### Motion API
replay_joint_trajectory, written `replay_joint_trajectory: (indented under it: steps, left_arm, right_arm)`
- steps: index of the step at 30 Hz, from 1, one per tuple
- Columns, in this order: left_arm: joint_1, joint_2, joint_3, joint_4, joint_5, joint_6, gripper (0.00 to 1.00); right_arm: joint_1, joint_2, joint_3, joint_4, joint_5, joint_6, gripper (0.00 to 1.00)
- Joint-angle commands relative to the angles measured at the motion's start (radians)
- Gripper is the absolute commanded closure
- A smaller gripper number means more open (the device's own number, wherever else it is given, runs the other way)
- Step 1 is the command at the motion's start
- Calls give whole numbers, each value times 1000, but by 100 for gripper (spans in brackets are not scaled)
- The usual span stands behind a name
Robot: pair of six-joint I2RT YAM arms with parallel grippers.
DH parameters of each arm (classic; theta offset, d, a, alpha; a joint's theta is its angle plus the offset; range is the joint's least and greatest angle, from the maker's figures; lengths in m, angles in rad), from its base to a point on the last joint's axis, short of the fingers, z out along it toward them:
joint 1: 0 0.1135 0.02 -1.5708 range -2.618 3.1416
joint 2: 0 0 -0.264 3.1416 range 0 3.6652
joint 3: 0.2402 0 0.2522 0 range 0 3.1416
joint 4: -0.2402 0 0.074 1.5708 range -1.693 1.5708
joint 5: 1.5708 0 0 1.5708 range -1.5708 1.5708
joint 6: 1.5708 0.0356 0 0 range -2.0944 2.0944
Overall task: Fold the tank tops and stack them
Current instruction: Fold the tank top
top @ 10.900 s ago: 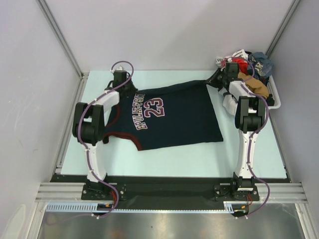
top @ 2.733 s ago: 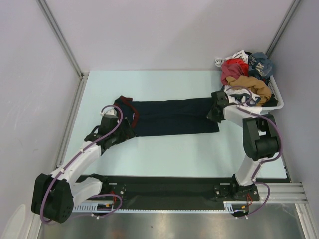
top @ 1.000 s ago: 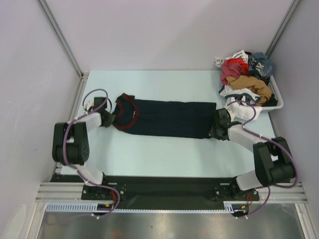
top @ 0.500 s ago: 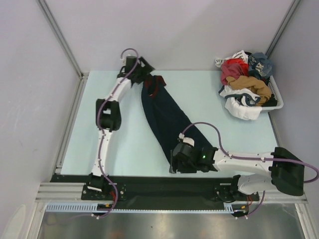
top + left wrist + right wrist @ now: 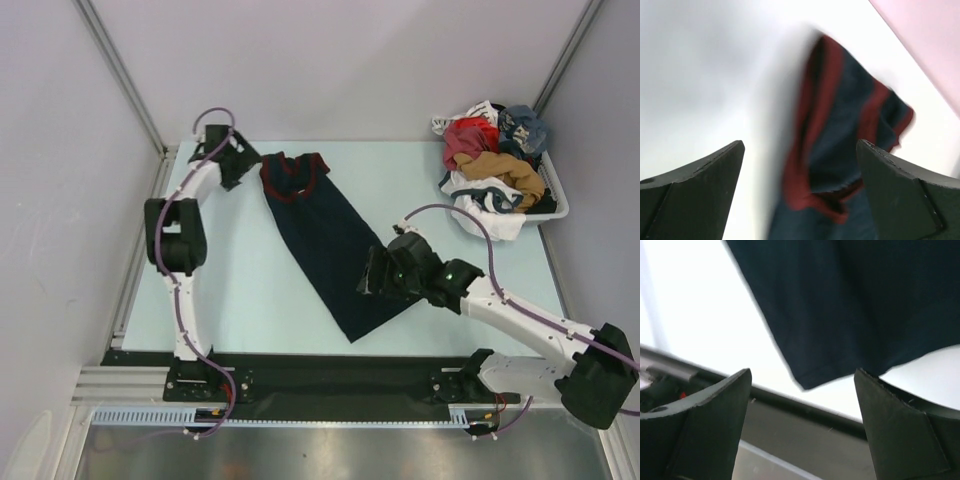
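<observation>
Navy cloth with maroon trim, the long folded tank top [image 5: 325, 240] lies slantwise on the pale bench [image 5: 230, 290], collar far-left, hem close to the near edge. The left end effector [image 5: 243, 168] hangs spread just beside the collar, the right end effector [image 5: 372, 280] spread above the hem end; neither pinches anything. A pinch catching only the top layer could peel the fold open; a tug could slide the hem off the bench

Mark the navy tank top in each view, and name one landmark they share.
Top external: navy tank top lies diagonally mid-table.
Left wrist: its maroon-trimmed neck end, centre-right.
Right wrist: its plain hem end, upper frame.
Shared landmark: the pale table.
</observation>
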Motion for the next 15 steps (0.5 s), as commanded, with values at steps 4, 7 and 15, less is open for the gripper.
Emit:
replay_joint_trajectory:
  steps: [4, 7, 15]
  left_arm:
    - [67, -47, -20, 12, -13, -2, 0]
    - [59, -47, 12, -50, 10, -1, 0]
    - [13, -381, -548, 131, 30, 15, 0]
  right_arm:
    - [-220, 69, 46, 0, -62, -206, 11]
    - [-319, 119, 49, 8, -43, -240, 12]
    - [-477, 264, 31, 98, -54, -283, 22]
